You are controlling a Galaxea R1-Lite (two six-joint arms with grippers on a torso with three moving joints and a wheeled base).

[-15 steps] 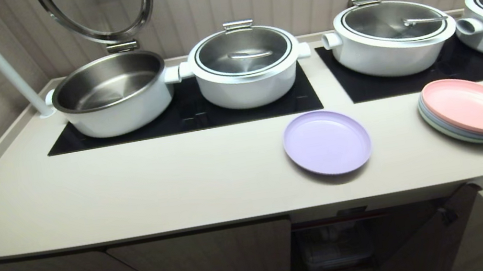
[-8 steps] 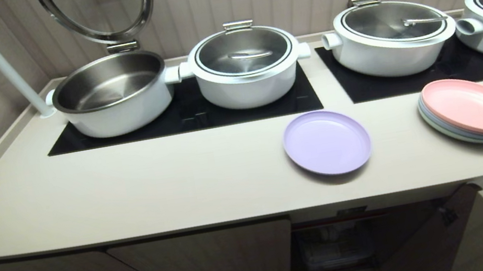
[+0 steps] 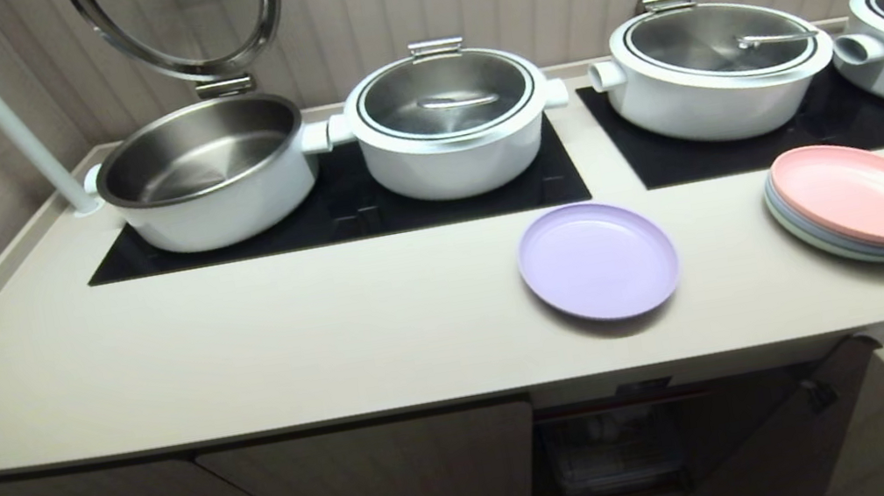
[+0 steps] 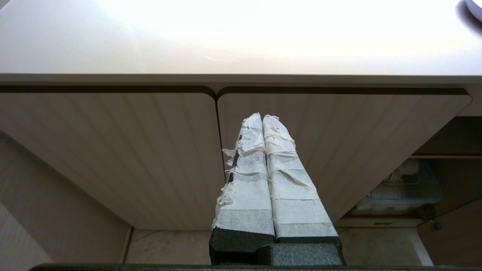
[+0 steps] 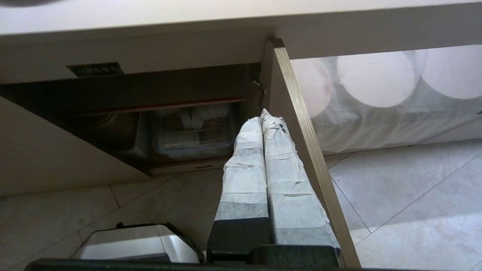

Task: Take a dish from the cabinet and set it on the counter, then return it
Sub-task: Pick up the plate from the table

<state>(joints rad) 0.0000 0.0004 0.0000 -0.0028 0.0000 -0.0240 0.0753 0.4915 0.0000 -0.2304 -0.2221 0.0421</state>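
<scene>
Counter point(image 3: 245, 350) as landmark throughout. At its back left, open pot point(image 3: 204, 175) with raised lid point(image 3: 180, 23), then lidded pot point(image 3: 449, 123), both on left black panel point(image 3: 339, 215). Toward the right, two more lidded pots point(image 3: 716, 71) on a second black panel point(image 3: 797, 134). Forward of the panels and right of the counter's middle, lavender dish point(image 3: 597, 261) lying flat on the surface, untouched, well apart from the stack of plates point(image 3: 861, 204) near the counter's right end, pink one on top. Below the counter's front edge, cabinet point(image 3: 372, 481) with two closed ribbed doors at left and an open bay point(image 3: 607, 448) under the dish, its door point(image 3: 779, 443) swung outward.

Left gripper point(image 4: 263, 117) parked low beneath the counter's edge, aimed at the closed doors, taped fingers point(image 4: 246, 177) pressed together, empty. Right gripper point(image 5: 263, 114) likewise below the counter's edge, angled down toward the open bay beside the edge of the swung door point(image 5: 301, 124), fingers together, gripping nothing. Clear container point(image 5: 192, 131) dimly visible on the shelf inside.
</scene>
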